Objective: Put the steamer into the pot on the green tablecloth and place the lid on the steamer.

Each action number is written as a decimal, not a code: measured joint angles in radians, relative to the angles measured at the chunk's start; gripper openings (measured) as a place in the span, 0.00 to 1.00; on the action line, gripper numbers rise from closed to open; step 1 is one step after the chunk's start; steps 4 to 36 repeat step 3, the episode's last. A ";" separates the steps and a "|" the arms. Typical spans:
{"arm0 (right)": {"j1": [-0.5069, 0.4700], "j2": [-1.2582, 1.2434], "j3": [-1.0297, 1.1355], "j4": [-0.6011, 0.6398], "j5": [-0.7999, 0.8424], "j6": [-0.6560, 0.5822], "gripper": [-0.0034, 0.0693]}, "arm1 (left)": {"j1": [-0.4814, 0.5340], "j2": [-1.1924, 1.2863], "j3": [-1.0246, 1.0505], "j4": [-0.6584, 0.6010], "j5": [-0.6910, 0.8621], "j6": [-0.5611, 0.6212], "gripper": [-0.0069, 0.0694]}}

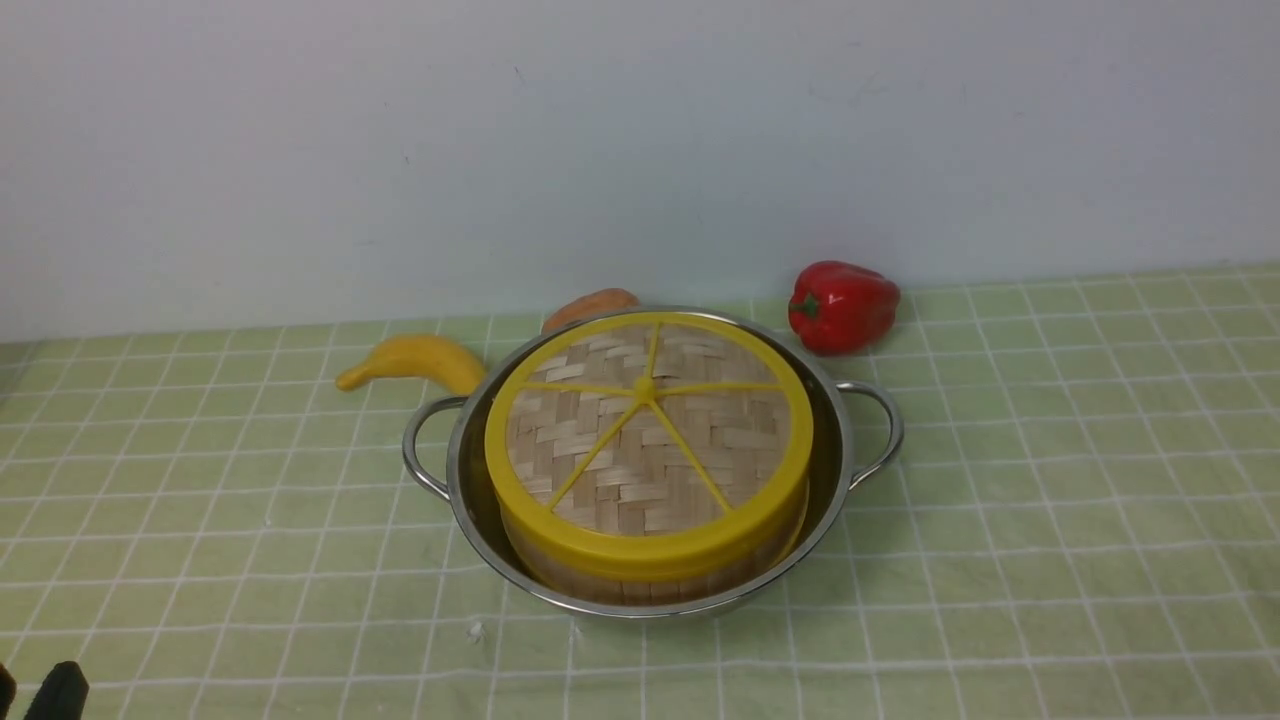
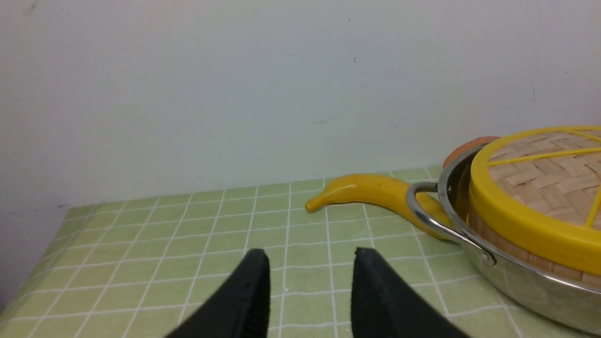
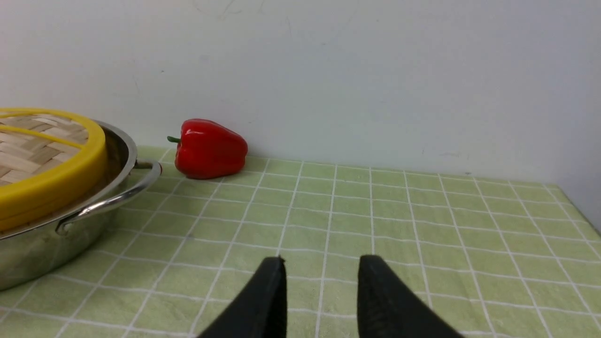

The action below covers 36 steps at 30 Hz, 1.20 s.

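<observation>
The shiny pot (image 1: 468,480) stands on the green tablecloth (image 1: 1050,520) in the middle of the front view. Inside it sits the steamer (image 1: 640,585), of which only the bamboo side shows. The woven lid (image 1: 640,440) with yellow rim and spokes rests on top and hides its contents. My left gripper (image 2: 310,256) hovers open and empty over the cloth, well short of the pot's (image 2: 516,281) left handle. My right gripper (image 3: 321,263) is open and empty too, off to the right of the pot (image 3: 37,249). The front view shows only the tips of both black left fingers (image 1: 58,690).
A yellow banana (image 1: 415,360) lies behind the pot's left handle, close to it. An orange-brown vegetable (image 1: 590,305) peeks out behind the pot. A red bell pepper (image 1: 843,305) sits at the back right. A pale wall closes the far edge of the cloth.
</observation>
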<state>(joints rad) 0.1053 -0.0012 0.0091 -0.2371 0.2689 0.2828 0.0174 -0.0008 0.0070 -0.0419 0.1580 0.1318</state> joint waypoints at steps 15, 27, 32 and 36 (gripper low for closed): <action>0.000 0.000 0.000 0.000 0.000 0.000 0.38 | 0.000 0.000 0.000 0.000 0.000 0.000 0.41; 0.000 0.000 0.000 0.000 0.000 0.000 0.38 | 0.000 0.000 0.000 0.000 0.000 0.000 0.41; 0.000 0.000 0.000 0.000 0.000 0.000 0.38 | 0.000 0.000 0.000 0.000 0.000 0.000 0.41; 0.000 0.000 0.000 0.000 0.000 0.000 0.38 | 0.000 0.000 0.000 0.000 0.000 0.000 0.41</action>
